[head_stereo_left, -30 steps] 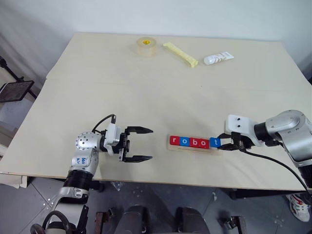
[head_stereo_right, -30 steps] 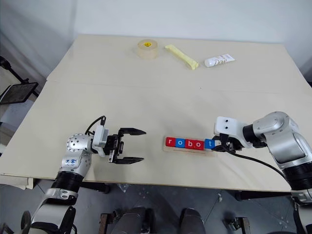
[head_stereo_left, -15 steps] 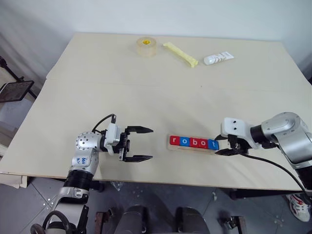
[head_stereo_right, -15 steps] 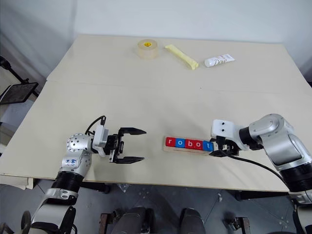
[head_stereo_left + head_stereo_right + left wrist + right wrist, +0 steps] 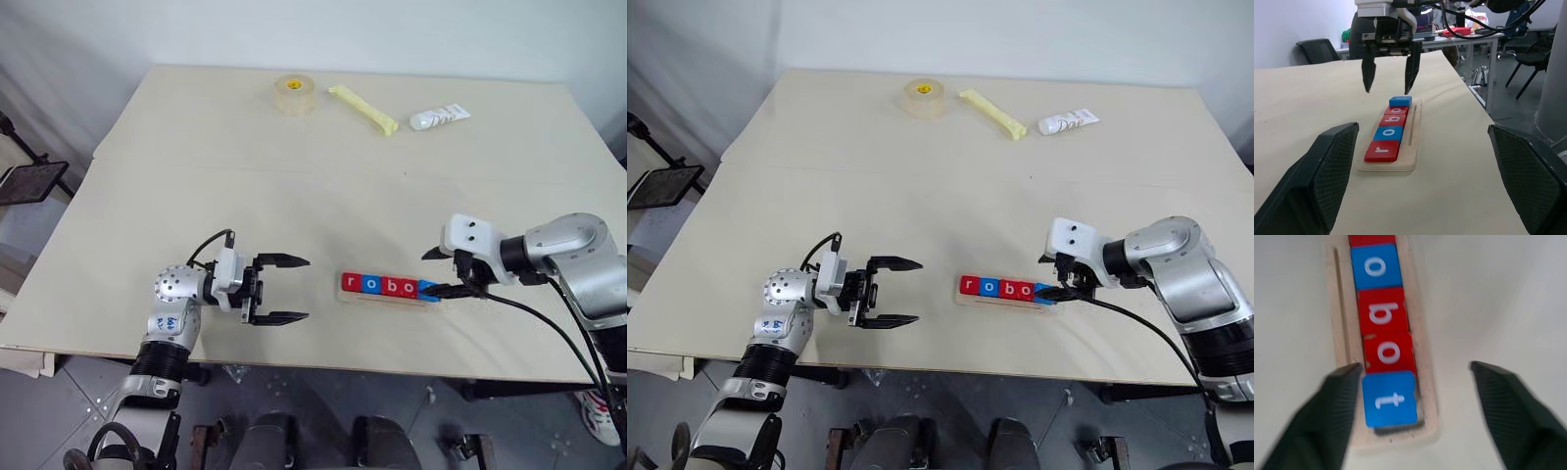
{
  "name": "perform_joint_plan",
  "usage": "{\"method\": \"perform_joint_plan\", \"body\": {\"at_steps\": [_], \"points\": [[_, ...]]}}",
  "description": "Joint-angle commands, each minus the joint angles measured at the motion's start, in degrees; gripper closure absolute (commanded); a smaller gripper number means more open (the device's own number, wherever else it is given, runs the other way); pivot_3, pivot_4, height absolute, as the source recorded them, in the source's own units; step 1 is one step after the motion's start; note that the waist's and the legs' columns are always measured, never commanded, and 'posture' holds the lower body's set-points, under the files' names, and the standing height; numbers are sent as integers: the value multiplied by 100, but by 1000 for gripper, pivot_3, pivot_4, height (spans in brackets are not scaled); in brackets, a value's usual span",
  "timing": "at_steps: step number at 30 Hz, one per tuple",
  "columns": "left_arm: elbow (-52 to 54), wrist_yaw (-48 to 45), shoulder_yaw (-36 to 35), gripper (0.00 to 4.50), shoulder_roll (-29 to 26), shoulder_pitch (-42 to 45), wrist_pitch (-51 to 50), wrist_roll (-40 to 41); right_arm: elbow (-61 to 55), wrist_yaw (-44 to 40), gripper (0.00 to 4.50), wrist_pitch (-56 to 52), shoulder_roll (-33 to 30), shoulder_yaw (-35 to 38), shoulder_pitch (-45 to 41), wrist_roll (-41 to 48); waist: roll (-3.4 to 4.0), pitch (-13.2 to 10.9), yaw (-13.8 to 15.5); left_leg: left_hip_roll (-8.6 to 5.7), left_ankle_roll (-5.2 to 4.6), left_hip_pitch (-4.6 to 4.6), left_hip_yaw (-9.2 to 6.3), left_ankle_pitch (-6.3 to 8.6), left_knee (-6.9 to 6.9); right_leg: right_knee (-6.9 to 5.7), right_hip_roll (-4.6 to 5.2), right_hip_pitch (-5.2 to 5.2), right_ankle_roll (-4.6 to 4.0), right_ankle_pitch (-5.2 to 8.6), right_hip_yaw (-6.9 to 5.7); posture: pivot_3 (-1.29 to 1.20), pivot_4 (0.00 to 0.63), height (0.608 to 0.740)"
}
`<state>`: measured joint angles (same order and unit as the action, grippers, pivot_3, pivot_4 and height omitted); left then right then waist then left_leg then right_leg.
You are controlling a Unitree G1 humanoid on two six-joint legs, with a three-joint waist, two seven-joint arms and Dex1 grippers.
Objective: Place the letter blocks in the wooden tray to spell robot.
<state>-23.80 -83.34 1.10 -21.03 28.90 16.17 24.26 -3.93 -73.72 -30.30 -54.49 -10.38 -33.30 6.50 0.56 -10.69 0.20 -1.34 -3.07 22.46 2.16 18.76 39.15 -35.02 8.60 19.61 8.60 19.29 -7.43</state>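
All 5 letter blocks (image 5: 390,286) sit in the wooden tray (image 5: 1413,139) near the tabletop's (image 5: 323,176) front edge; right tool (image 5: 1389,81) spread wide above the t, left tool (image 5: 290,289) wide, empty.

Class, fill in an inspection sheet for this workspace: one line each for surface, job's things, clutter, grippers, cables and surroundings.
Surface: pale table, a seam across it.
Job's things: five letter blocks sit in the wooden tray near the front edge, reading r, o, b, o, t; the blue t is at the tray's right end.
Clutter: tape roll, yellow stick and white tube along the far edge.
Grippers: left gripper open, level, left of the tray; right gripper open, just above the t, holding nothing.
Cables: black cable from the right wrist; short loop at the left wrist.
Surroundings: chairs and desks beyond the table.
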Motion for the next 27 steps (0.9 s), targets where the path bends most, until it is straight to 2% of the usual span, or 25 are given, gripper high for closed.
{"method": "perform_joint_plan", "body": {"at_steps": [1,7,20,27], "points": [[13,10,6,0,16,89,69,-12,-40,127,2398,70,33,118,-8,44,0,0,-2,0,0,0,0,0,0,0,0,0,0,0,0,0,150,740],[80,10,-1,0,-19,29,48,-2,426,340,4478,346,169,97,3,-42,0,0,-9,0,0,0,2,0,0,-1,0,0,0,0,0,0,150,740],[62,13,11,0,-20,41,50,-15,397,414,4478,441,177,100,359,15,0,0,-13,1,0,0,3,0,0,-1,0,0,0,0,-1,0,150,740],[26,5,24,0,1,76,63,-24,437,551,4478,401,142,250,210,27,0,0,-8,1,0,-1,3,0,0,-1,0,0,0,0,-1,0,150,740]]}}
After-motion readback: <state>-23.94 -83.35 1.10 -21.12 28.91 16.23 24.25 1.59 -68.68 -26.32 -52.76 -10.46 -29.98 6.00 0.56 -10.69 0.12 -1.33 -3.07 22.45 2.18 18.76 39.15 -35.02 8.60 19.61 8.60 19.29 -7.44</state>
